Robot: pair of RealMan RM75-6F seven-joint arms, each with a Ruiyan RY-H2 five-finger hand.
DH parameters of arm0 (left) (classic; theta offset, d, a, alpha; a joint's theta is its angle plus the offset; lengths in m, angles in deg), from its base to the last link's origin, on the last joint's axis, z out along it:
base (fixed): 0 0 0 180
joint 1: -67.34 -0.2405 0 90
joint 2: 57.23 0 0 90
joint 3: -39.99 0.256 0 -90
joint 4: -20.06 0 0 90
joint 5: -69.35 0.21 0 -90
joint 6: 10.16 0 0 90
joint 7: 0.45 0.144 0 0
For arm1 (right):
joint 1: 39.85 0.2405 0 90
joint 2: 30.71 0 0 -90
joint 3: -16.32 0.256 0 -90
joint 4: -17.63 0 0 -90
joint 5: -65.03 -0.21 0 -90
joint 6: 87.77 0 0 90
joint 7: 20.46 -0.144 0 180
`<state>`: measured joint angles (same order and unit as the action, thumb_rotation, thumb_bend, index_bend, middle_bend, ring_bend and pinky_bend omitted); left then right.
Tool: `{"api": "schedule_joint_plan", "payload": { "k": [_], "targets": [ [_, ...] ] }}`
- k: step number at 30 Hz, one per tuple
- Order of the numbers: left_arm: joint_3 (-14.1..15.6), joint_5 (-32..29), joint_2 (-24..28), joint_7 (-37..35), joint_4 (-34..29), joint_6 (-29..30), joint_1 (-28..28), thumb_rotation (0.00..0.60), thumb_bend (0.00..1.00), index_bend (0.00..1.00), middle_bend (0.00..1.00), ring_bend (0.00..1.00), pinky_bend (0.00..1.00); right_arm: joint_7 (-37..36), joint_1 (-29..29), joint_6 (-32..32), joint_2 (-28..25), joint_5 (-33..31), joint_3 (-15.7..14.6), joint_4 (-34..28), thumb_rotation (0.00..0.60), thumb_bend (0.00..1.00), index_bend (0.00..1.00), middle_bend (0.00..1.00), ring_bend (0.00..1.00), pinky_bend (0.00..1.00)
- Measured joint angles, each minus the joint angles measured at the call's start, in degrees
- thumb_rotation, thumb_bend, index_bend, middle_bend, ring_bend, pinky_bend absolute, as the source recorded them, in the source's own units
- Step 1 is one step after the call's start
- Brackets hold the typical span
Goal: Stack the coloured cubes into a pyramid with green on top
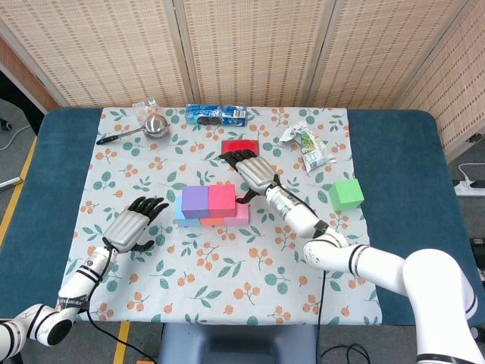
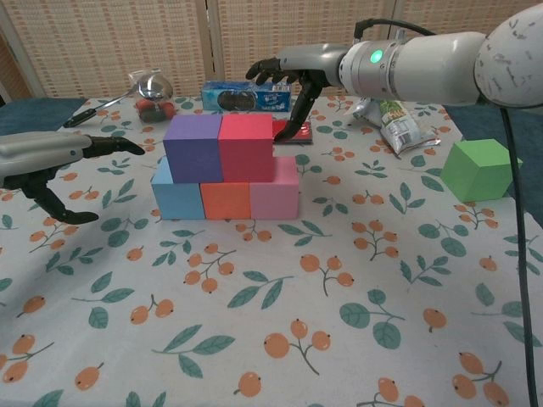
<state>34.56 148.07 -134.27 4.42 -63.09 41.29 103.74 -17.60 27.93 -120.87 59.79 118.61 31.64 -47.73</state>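
— Hands?
— Left hand (image 2: 47, 161) and right hand (image 2: 293, 72): fingers spread, holding nothing, flanking the block stack (image 2: 225, 170).
— Green cube (image 2: 480, 170)?
— On the table, well right of the right fingers.

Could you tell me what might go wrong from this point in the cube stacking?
1. The right robot hand hangs open just behind the red cube; a careless sweep could shove the upper row off.
2. The left robot hand is open near the blue cube and could nudge the base.
3. The green cube sits far off to the right, so placing it means a long carry over the finished rows.
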Motion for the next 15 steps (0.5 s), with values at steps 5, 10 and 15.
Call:
{"api": "schedule_joint_plan", "payload": {
  "k": [5,10,15],
  "targets": [
    [-0.2,-0.1,-0.7,0.4,0.2,-0.8,1.3,0.600,0.31,0.00,0.00,0.00,0.00,-0.3,-0.2,0.0,0.2,0.5,0.2,0.3,0.600,0.07,0.00,0.04,0.00,0.00],
    [-0.4,-0.2,-0.7,0.8,-0.2,-1.1,2.1,0.600,0.31,0.00,0.00,0.00,0.00,-0.2,-0.2,0.2,0.3,0.7,0.3,0.5,0.600,0.07,0.00,0.04,0.00,0.00],
    [-0.4,-0.5,-0.8,1.2,-0.2,-1.5,2.9,0.600,0.31,0.00,0.00,0.00,0.00,-0.1,-0.2,0.2,0.5,0.7,0.4,0.7,0.600,0.07,0.00,0.04,0.00,0.00]
  ]
}}
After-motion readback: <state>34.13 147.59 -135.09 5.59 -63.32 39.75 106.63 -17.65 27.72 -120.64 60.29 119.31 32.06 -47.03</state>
